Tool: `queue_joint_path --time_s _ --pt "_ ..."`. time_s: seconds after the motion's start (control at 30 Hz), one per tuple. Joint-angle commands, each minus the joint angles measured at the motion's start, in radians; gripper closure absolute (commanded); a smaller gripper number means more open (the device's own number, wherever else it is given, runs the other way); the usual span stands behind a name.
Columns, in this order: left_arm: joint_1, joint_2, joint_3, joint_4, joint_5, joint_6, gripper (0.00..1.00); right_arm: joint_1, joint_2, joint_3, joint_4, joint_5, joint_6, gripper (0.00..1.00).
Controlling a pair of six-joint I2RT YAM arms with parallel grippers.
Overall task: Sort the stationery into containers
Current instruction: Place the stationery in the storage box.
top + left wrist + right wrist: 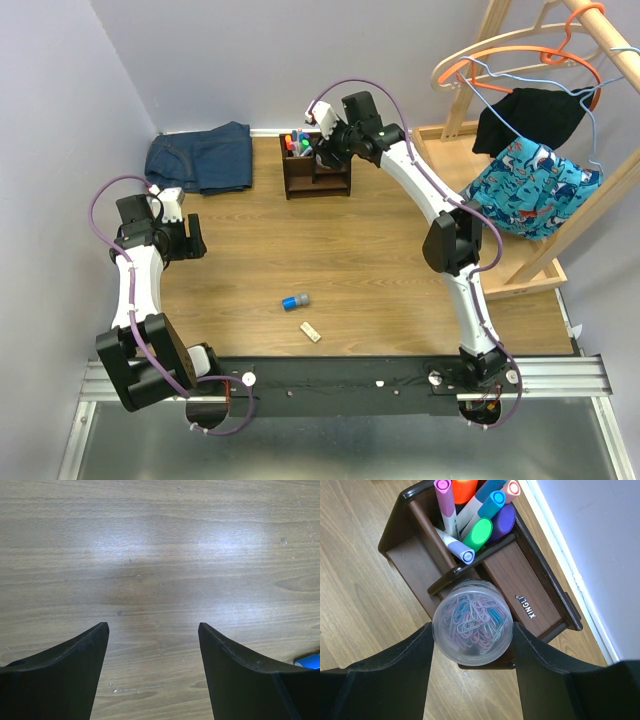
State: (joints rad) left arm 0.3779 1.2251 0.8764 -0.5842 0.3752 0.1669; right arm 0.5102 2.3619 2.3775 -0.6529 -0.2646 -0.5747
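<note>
My right gripper (472, 630) is shut on a small clear round tub (472, 621) full of pastel paper clips, with a finger against each side. It hovers over the low shelves of the dark brown organiser (540, 605) (317, 175) at the table's back. The tall section holds several markers and highlighters (470, 510). I cannot tell whether the tub touches the wood. My left gripper (153, 627) (195, 240) is open over bare table at the left. A short blue-grey cylinder (296, 300) (307, 661) and a small beige block (310, 331) lie near the table's front centre.
Folded blue jeans (200, 157) lie at the back left corner. A light-wood rack with hangers and hanging clothes (540, 150) stands along the right side. A pale grey wall runs directly behind the organiser.
</note>
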Motion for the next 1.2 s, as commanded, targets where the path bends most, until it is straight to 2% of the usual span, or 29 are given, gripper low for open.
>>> queue_joint_path --time_s 0.0,0.63,1.17 --pt "0.009 -0.006 -0.005 0.006 0.018 -0.003 0.18 -0.006 0.020 0.046 0.024 0.002 0.013 0.40" --pt "0.018 0.004 0.003 -0.008 0.007 0.008 0.19 -0.006 0.074 0.046 0.061 -0.002 -0.007 0.38" --pt "0.021 0.022 0.009 -0.005 0.011 0.008 0.18 -0.009 0.086 0.023 0.075 0.051 0.012 0.40"
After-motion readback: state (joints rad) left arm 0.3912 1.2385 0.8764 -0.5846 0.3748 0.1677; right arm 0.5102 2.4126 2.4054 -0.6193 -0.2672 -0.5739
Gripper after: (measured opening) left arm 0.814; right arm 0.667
